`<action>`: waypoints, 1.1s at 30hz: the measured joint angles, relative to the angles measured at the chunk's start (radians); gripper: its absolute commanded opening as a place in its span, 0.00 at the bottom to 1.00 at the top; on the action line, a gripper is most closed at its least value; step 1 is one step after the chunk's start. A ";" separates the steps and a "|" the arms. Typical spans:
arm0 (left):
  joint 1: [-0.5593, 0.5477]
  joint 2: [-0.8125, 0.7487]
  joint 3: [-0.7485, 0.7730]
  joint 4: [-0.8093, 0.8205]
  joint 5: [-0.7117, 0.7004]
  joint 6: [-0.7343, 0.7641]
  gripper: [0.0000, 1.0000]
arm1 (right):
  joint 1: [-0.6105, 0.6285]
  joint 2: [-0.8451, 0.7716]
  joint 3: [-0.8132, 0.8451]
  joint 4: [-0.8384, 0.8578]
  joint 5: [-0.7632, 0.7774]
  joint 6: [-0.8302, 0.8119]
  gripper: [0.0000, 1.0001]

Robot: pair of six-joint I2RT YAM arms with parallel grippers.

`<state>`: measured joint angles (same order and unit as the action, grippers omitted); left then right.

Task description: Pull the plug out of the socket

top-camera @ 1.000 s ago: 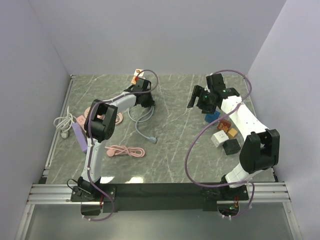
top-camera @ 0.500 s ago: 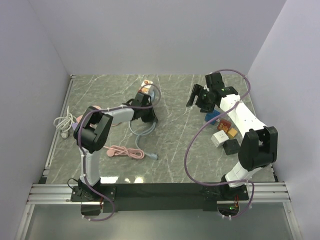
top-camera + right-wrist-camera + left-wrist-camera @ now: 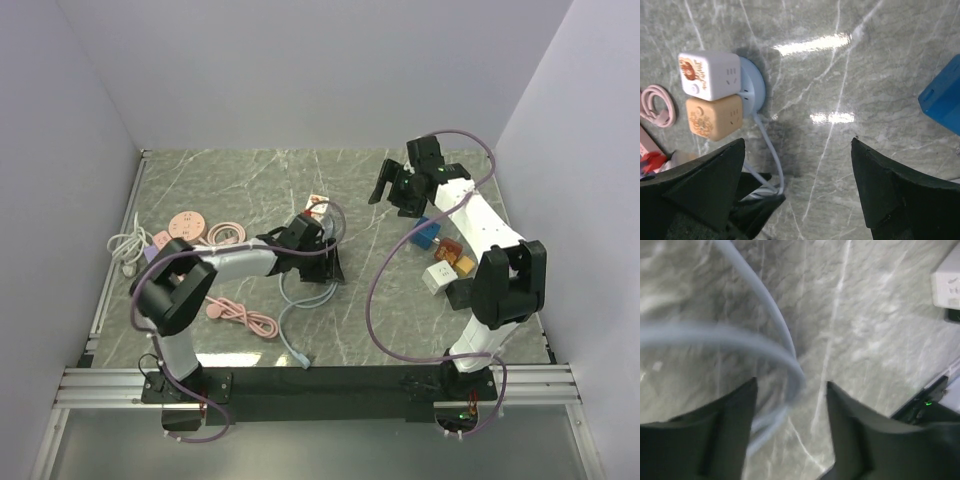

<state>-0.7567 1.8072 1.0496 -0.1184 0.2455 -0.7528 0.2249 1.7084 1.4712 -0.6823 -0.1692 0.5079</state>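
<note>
Lying between the two arms, the middle and near part of the marble table [image 3: 340, 330] gave open room for moving. At the left edge there were a white cord [image 3: 122, 248] and pink cables [image 3: 240, 312]. Near the right edge stood some small cubes [image 3: 437, 277].

The left arm was low and stretched toward the centre. The left gripper [image 3: 790, 385] had its jaws partly apart over the grey cable [image 3: 765, 305], which passed between them but was not clamped.

The white socket cube [image 3: 710, 75] and the orange socket cube [image 3: 714, 117] stood just on the far side of that gripper, touching each other. The pale blue plug [image 3: 754, 92] sat against their side.

The right arm was raised at the far right. The right gripper [image 3: 797, 145] had its jaws wide and held nothing.
</note>
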 measured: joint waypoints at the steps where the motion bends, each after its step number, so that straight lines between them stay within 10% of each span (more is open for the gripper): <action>1: 0.001 -0.033 -0.009 -0.011 -0.010 -0.007 0.79 | 0.000 0.000 0.009 0.000 -0.001 0.000 0.94; 8: 0.011 -0.328 -0.008 -0.067 -0.107 -0.017 0.99 | 0.013 0.026 0.084 -0.009 0.000 0.002 0.98; 21: 0.367 -0.734 -0.014 -0.220 -0.230 -0.014 0.99 | 0.262 0.306 0.397 -0.068 0.099 0.074 1.00; 33: 0.423 -0.834 -0.139 -0.300 -0.232 -0.042 0.99 | 0.361 0.612 0.715 -0.227 0.343 0.261 1.00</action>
<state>-0.3340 0.9733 0.9104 -0.4183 0.0132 -0.7944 0.5861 2.3207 2.1857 -0.9096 0.1741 0.7692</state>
